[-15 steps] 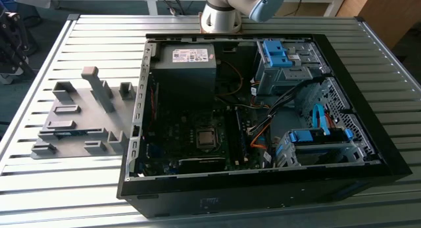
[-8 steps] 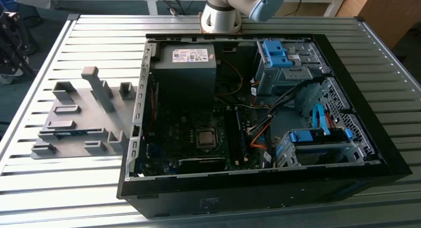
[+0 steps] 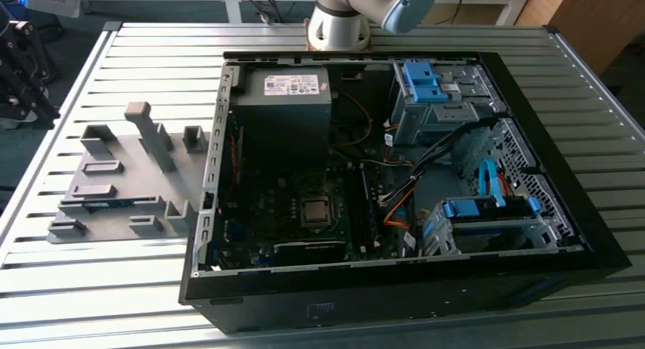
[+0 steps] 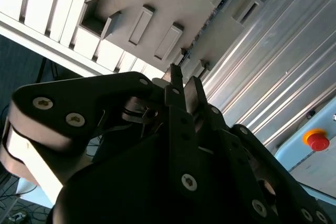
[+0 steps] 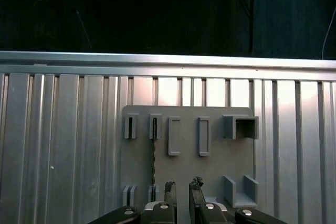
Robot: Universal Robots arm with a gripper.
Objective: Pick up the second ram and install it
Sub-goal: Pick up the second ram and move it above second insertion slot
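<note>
My claw (image 5: 182, 186): fingers (image 5: 169, 188) narrowly apart, empty, over grey holder tray (image 5: 215, 169) by table (image 5: 63, 145) edge. Item second ram (image 5: 154, 161): on edge in tray, just beside finger gap, long axis square to that edge.

An open black computer case (image 3: 403, 296) is lying on the ribbed metal bench (image 3: 131, 288). A grey slotted holder tray (image 3: 151, 184) is sitting just beside it, on the exterior view's left. Bright-blue drive-bay clips (image 3: 421, 81) are showing inside the case.

The arm (image 3: 343, 20) carries its claw (image 5: 182, 188) empty, its fingertips (image 5: 169, 188) parted by a narrow gap.
</note>
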